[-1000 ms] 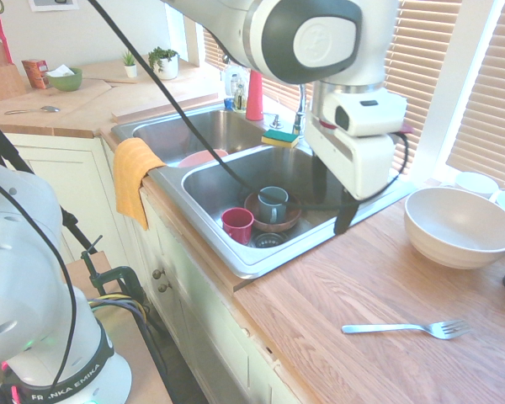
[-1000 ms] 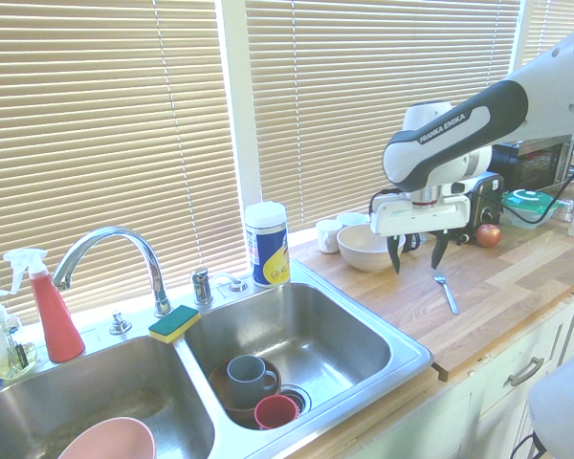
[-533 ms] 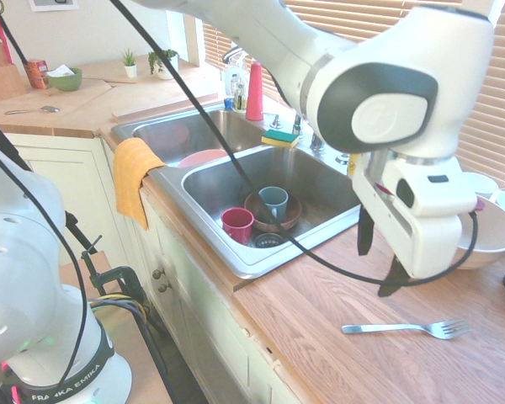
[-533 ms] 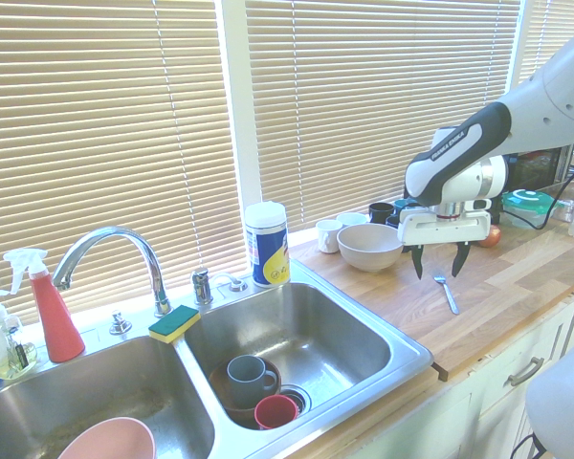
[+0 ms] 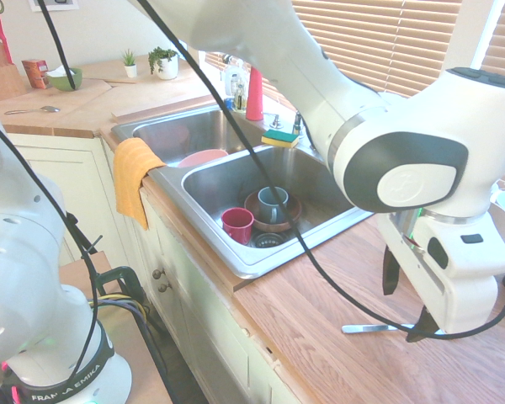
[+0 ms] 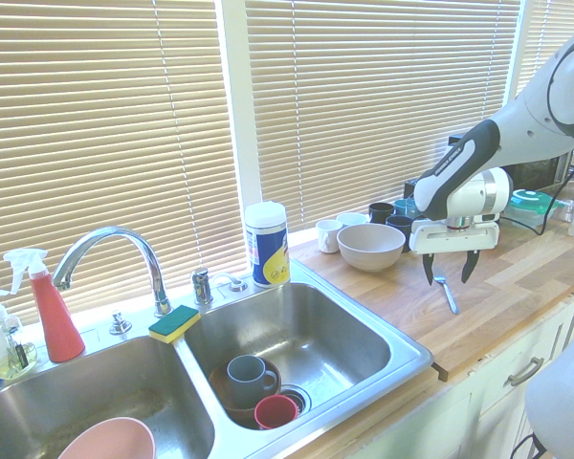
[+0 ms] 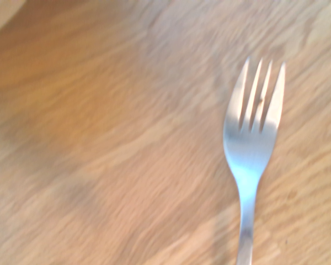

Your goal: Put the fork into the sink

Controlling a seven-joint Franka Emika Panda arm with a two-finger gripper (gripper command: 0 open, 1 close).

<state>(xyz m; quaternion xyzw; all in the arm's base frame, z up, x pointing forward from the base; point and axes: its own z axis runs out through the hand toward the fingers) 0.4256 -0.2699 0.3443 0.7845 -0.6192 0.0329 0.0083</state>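
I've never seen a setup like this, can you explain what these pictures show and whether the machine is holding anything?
The machine is one white robot arm whose end effector has two dark fingers. Two cameras stand outside it, looking from opposite sides; a third sits on its wrist and gives the close-up of the fork.

The fork lies on the wooden counter, with a large pale bowl nearby. The steel sink has two basins; a red cup and a blue-grey mug are in one of them.

Nothing is held: the fingers are open above the counter, near the fork.
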